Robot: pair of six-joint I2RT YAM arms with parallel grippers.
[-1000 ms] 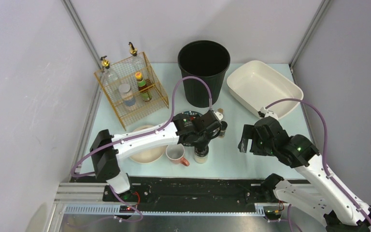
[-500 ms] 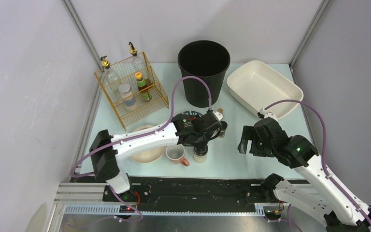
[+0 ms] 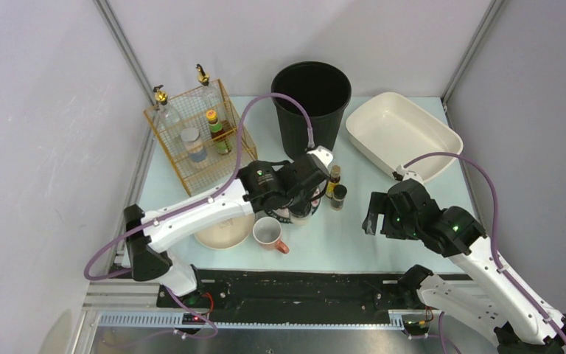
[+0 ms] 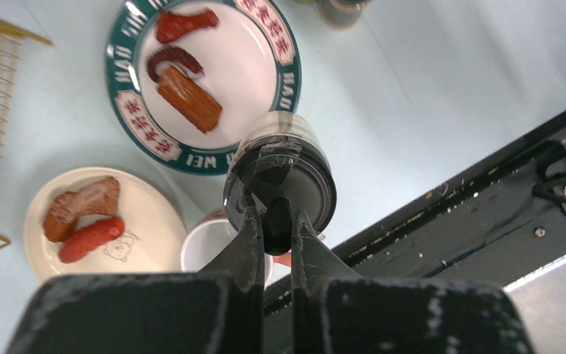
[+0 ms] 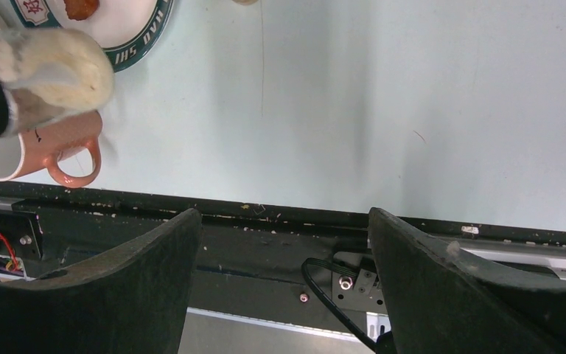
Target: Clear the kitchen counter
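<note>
Across the overhead view the kitchen counter [image 3: 383,247] lies with its long axis running left to right, pale mint, and its black rail [image 3: 302,284] sits along the near edge by the arm bases. At the back, centre, stands a tall black bin [image 3: 311,110]. To its right a white basin [image 3: 402,133] sits angled in the far right corner. In the far left corner is a gold wire rack [image 3: 232,158] with bottles upright inside. Crowding the middle left now: a green-rimmed plate [image 4: 243,81] with brown and red food pieces. Nearer the rail is a cream plate [image 4: 129,214] with a sausage and a chunk of meat. A pink mug [image 3: 267,234] sits just beside the cream plate, handle toward the rail. The left gripper [image 4: 274,214] reaches out over this cluster, jaws pinched tight on the black lid of a clear jar [image 4: 306,173]. From the wrist view that jar shows against the green plate's near rim and the mug. It is clear of the counter. Just right of it two small dark-capped bottles [image 3: 336,186] stand close together. The right gripper [image 5: 284,243] hangs over bare counter near the rail, right of the mug, jaws spread wide and holding nothing.
</note>
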